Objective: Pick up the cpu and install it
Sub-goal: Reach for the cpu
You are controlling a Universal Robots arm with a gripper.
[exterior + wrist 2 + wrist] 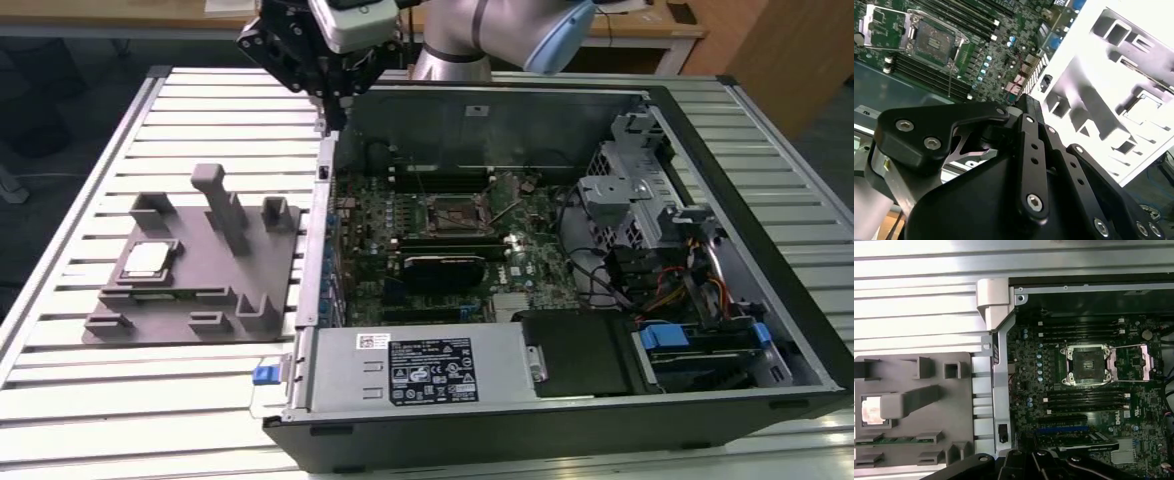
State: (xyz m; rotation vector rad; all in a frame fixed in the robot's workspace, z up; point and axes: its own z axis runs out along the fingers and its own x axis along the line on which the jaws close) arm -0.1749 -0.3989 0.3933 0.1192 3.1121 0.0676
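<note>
Currently cpu (144,260) in fixture (200,300) pocket, kept square for pickup; claw (334,122) pressed together, empty, over case (441,125) wall.

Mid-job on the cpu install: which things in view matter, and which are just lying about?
For the job:
cpu, resting in the grey holder
open socket on the motherboard
hand, above the case wall

Lying about:
power supply
drive cage
cables
black card
</note>
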